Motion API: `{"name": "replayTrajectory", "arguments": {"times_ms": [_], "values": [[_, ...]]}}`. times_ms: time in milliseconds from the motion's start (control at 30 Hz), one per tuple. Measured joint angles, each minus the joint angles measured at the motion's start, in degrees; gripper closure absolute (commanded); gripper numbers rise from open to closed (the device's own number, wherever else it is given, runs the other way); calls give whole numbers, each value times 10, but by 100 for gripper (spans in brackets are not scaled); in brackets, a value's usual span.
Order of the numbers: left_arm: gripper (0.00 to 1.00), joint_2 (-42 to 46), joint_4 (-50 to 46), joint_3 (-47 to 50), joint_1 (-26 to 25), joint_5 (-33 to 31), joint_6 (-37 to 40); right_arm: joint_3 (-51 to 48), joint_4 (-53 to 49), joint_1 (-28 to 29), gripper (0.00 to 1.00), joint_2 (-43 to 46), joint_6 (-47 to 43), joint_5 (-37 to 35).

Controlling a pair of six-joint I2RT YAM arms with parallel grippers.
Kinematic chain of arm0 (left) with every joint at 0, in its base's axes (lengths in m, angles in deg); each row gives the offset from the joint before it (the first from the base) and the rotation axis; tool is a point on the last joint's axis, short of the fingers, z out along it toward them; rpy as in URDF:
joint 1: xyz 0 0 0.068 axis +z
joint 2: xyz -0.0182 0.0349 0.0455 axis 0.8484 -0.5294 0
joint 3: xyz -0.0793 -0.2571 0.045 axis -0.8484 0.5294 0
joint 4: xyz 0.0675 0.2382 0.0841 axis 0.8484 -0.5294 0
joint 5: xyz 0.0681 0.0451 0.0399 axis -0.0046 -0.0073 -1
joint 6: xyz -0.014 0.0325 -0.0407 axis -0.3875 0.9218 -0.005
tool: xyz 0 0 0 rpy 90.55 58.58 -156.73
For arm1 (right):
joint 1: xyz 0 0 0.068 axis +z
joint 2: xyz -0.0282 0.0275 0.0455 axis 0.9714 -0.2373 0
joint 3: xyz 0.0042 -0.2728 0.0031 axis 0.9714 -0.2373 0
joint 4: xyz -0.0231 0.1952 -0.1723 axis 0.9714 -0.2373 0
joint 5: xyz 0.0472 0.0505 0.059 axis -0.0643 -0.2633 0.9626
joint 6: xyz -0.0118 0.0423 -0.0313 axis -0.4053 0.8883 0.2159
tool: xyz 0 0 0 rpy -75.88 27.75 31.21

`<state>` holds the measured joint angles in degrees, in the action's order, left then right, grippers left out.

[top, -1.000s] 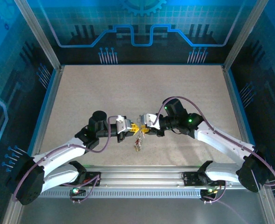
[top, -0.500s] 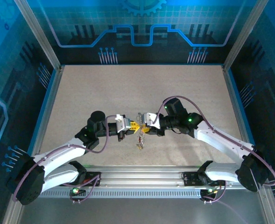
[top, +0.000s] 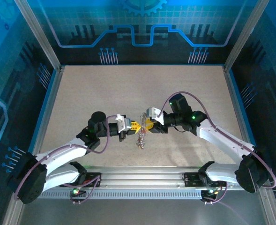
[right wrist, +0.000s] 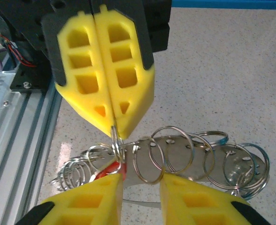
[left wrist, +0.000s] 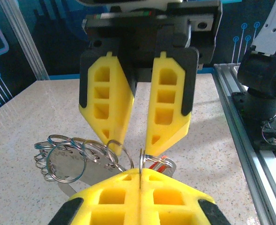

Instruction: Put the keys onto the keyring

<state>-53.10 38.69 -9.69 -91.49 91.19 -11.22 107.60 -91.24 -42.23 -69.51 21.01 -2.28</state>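
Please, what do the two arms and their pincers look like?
The left arm and the right arm have white links and black joints; a thin purple cable runs along each, and green lights glow on the right one. The left pincer and the right pincer have yellow wedge-shaped fingers with rectangular cut-outs, backed in black.

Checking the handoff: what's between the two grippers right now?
Left wrist view: the keyring, pinched edge-on in the left gripper, below the right gripper's open fingers.

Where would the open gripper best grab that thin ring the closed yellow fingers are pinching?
Probably the bare arc of the keyring just beyond the left gripper's shut tips, coming straight in from opposite. It stands edge-on to the open right gripper, so one finger lands on each flat side.
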Motion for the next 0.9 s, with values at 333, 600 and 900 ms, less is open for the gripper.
{"name": "replayTrajectory", "arguments": {"times_ms": [333,600,900], "values": [[100,-2,0,0,0,-12,0,-25,5,-1,57,43,12,19],[100,-2,0,0,0,-22,-4,-76,53,25,59,54,67,-31],[100,-10,22,1,0,-30,-25,-79,115,49,89,29,115,-90]]}}
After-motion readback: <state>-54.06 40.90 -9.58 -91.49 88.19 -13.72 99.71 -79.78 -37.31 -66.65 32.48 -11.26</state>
